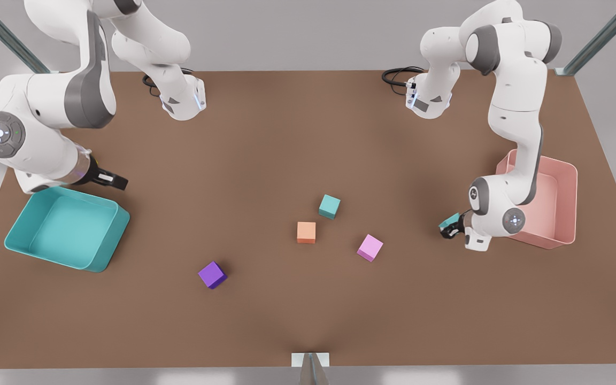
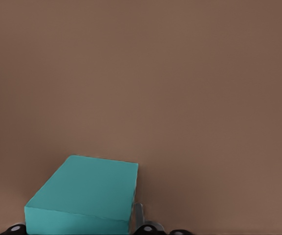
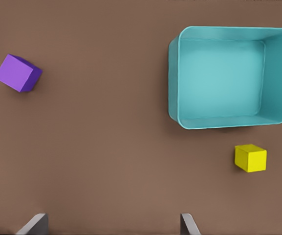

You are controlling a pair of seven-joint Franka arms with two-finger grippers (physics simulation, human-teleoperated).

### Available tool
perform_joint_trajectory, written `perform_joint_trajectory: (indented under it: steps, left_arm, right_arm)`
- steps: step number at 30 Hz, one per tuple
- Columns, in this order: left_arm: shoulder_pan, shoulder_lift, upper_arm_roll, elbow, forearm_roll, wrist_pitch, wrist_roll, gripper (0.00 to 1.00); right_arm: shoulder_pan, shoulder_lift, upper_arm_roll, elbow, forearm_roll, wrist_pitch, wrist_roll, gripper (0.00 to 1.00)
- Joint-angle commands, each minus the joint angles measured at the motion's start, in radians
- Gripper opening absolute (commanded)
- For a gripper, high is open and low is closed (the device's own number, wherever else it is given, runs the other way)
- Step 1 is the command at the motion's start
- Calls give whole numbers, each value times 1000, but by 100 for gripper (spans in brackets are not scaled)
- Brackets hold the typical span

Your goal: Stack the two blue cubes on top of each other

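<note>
One blue cube (image 1: 329, 206) rests on the brown table near the middle. The other blue cube (image 1: 451, 220) (image 2: 82, 196) is held in my left gripper (image 1: 449, 229), which is shut on it at the front view's right, just beside the pink tray. A grey finger (image 2: 139, 215) shows beside that cube in the left wrist view. My right gripper (image 1: 118, 182) (image 3: 114, 225) waits open at the front view's left, above the far edge of the teal tray, with nothing between its fingers.
An orange cube (image 1: 306, 232), a pink cube (image 1: 370, 247) and a purple cube (image 1: 212, 275) (image 3: 17, 73) lie near the resting blue cube. A teal tray (image 1: 99, 251) (image 3: 174, 73) with a yellow cube (image 3: 250, 157) beside it, and a pink tray (image 1: 567, 203), flank the table.
</note>
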Motion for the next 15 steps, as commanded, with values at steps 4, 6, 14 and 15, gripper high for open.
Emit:
perform_joint_trajectory:
  steps: [4,6,14,15]
  left_arm:
    - [0,-18,-2,6,3,0,-31,68]
    - [3,-61,-2,8,4,-5,39,68]
    - [-141,-221,-121,107,10,-243,33,68]
    - [-252,-219,-126,129,49,-243,-63,68]
  right_arm:
    - [1,-3,1,-4,3,22,-423,100]
    - [1,-3,1,-4,5,22,-423,100]
    - [1,1,1,-3,2,20,-423,100]
    - [1,1,1,-3,2,20,-423,100]
